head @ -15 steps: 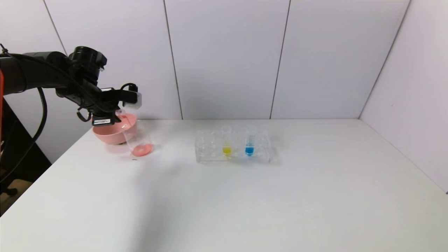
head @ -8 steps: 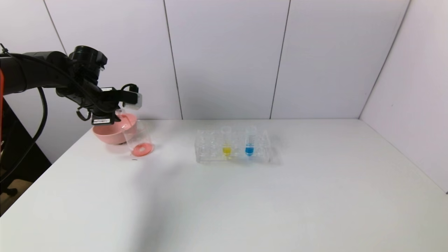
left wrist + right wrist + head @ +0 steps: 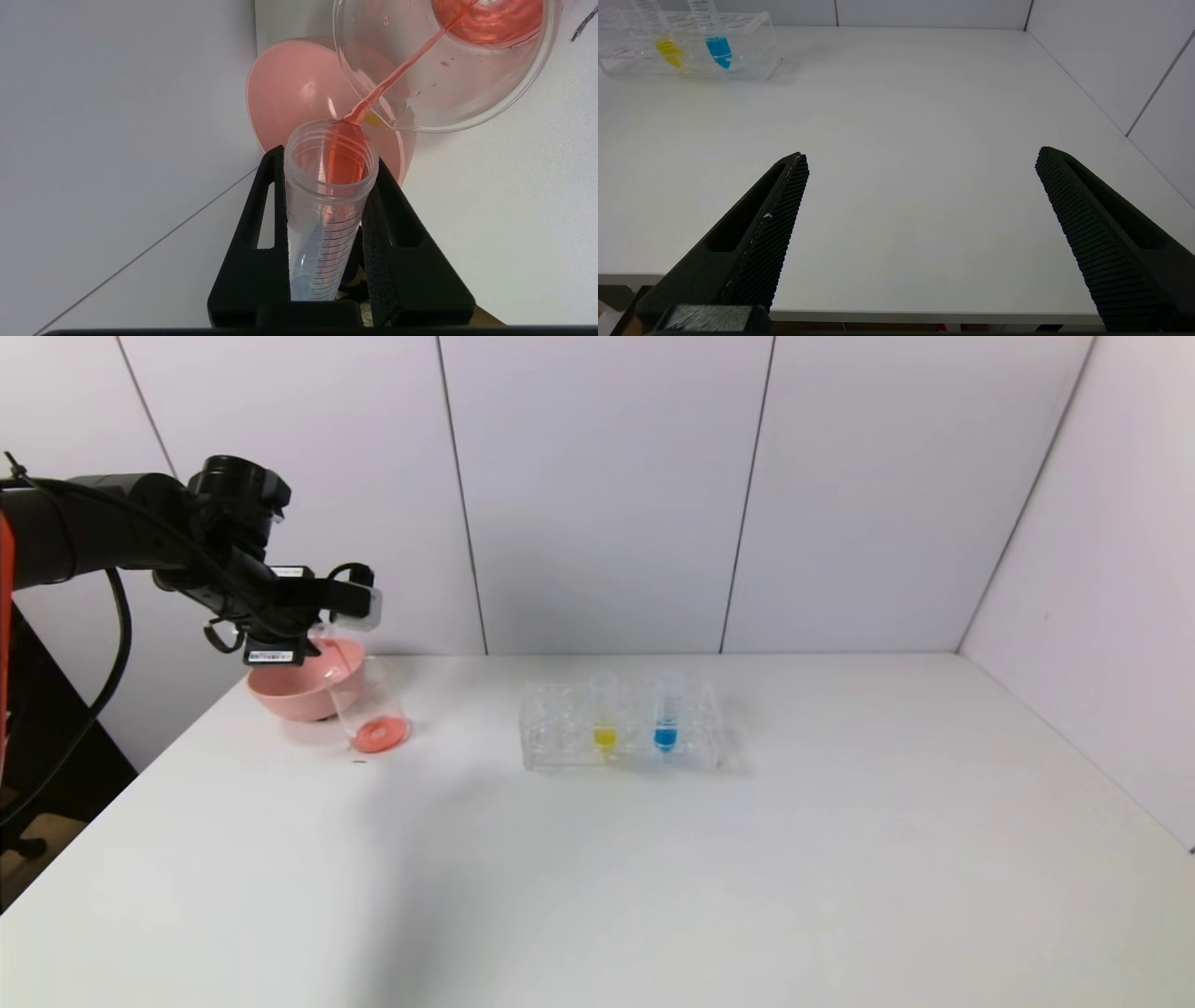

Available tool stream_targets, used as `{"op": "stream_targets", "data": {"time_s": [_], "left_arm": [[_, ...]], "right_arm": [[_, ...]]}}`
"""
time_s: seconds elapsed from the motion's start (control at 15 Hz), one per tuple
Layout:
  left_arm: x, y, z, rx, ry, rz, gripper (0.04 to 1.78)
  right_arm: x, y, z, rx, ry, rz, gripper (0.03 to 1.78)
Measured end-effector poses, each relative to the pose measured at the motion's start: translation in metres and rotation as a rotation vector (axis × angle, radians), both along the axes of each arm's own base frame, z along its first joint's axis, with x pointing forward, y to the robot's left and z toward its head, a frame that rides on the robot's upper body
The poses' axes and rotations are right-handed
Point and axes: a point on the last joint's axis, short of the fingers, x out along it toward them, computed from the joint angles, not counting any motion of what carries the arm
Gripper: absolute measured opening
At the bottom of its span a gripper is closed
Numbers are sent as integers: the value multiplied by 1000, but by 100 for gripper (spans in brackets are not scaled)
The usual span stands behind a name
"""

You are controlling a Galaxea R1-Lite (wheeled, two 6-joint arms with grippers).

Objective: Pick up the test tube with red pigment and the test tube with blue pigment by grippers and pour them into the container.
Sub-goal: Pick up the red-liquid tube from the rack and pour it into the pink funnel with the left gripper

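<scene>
My left gripper (image 3: 328, 158) is shut on the test tube with red pigment (image 3: 322, 224), tipped mouth-down above the container (image 3: 467, 93). A thin red stream (image 3: 397, 74) runs from the tube's lip into this clear beaker, and red liquid pools at its bottom (image 3: 380, 735). In the head view the left gripper (image 3: 317, 637) hangs over the container (image 3: 369, 695) at the table's far left. The test tube with blue pigment (image 3: 666, 709) stands upright in the clear rack (image 3: 560, 737). My right gripper (image 3: 922, 154) is open and empty over the table's near edge, and the blue tube (image 3: 712, 28) shows far off from it.
A pink bowl (image 3: 289, 695) sits just behind the beaker, touching or nearly touching it. A tube of yellow liquid (image 3: 604, 709) stands in the rack to the left of the blue one. White walls close the table at the back and right.
The left wrist has stayed almost still with the tube still over the beaker. The red pool at the beaker's bottom has shifted shape a little.
</scene>
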Motion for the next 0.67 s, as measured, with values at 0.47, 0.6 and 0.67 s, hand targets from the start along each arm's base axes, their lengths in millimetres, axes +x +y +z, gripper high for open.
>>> {"op": "stream_targets", "data": {"time_s": [0.47, 0.6, 0.67], "left_arm": [[1, -3, 0, 45, -4, -50, 46], [1, -3, 0, 49, -3, -47, 46], [1, -3, 0, 50, -3, -48, 46]], "right_arm": [[0, 0, 0, 0, 0, 0, 177], [0, 0, 0, 0, 0, 0, 177], [0, 0, 0, 0, 0, 0, 177]]}}
